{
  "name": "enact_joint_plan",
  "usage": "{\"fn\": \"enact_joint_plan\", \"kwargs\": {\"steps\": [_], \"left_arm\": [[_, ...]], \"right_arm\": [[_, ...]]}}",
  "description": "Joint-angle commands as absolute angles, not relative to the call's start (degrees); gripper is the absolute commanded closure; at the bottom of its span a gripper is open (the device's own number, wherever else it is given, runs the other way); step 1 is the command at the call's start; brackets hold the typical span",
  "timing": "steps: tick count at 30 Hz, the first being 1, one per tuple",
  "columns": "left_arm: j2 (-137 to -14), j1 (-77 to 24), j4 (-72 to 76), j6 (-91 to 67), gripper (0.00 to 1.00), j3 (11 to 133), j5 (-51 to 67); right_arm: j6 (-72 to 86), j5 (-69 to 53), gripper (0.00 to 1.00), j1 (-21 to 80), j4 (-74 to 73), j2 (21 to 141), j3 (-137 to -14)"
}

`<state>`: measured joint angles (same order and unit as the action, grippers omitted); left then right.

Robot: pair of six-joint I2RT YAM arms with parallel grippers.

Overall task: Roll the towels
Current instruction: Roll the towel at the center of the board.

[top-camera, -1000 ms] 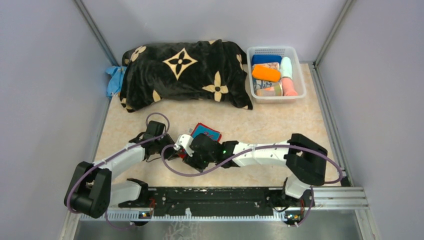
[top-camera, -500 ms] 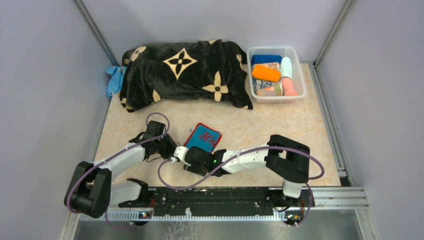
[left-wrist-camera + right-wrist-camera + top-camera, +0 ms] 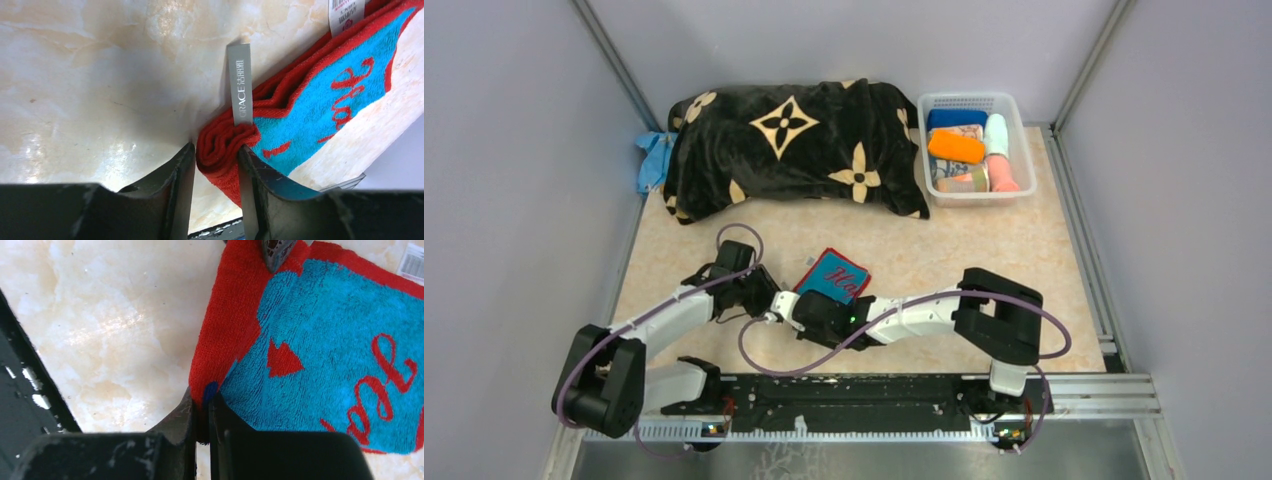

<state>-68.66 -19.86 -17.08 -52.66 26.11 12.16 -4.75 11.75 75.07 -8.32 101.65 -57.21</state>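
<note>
Clearly the step in hand is the start of a roll on the red-and-turquoise towel (image 3: 836, 274), which lies flat on the table (image 3: 984, 250) at the centre of the top view, just above both hands. The left hand (image 3: 216, 147) has a bunched fold of the towel's red border filling the gap between its fingers, but it is opening around that thick wad to let it go; a grey label (image 3: 240, 85) sticks up from that fold. The right hand (image 3: 201, 395) is pressed nearly closed on a thin bit of the same border, at the lower left corner of the towel in its own view. Both hands sit near each other on the edge closest to the arms.

By my judgement the roll has barely begun: only the border is gathered, and the lettered turquoise face is fully spread. The next move probably calls for the left hand to let go and the right to open soon after, before they turn that edge over together and carry it toward the upper right of the towel, kept level so the roll does not skew.

Rolled towels already fill the basket (image 3: 1014, 105) at upper right, beside the blanket (image 3: 794, 150).
</note>
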Motion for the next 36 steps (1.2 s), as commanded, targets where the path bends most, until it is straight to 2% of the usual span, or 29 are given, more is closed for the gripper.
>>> {"fn": "enact_joint_plan", "kwargs": {"steps": [1, 11, 17, 22, 28, 32, 36], "left_arm": [[-66.08, -19.69, -20.3, -51.64, 0.54, 26.28, 7.63], [-55.9, -19.51, -22.85, -53.62, 0.31, 25.4, 8.51], [-50.45, -19.51, -20.48, -54.96, 0.27, 22.12, 12.41], [-50.36, -19.51, -15.65, -56.51, 0.28, 18.87, 17.01], [-54.54, -19.55, -9.93, -56.84, 0.32, 18.01, 20.39], [-58.04, -19.6, -7.09, -56.68, 0.39, 18.19, 20.93], [-62.39, -19.58, -5.84, -56.41, 0.51, 18.46, 20.14]], "right_arm": [[-1.39, 0.22, 1.0, 72.72, -7.7, 101.6, -58.55], [13.74, -32.86, 1.0, 57.82, 7.95, 100.98, -50.47], [28.48, -46.54, 1.0, 49.83, 25.37, 105.1, -43.78], [42.57, -52.22, 1.0, 45.7, 41.49, 110.0, -38.25], [47.81, -52.68, 1.0, 43.79, 43.59, 114.28, -37.82], [50.0, -52.45, 1.0, 42.25, 43.37, 115.49, -37.97], [50.94, -52.21, 1.0, 41.31, 43.1, 115.35, -37.64]]}}
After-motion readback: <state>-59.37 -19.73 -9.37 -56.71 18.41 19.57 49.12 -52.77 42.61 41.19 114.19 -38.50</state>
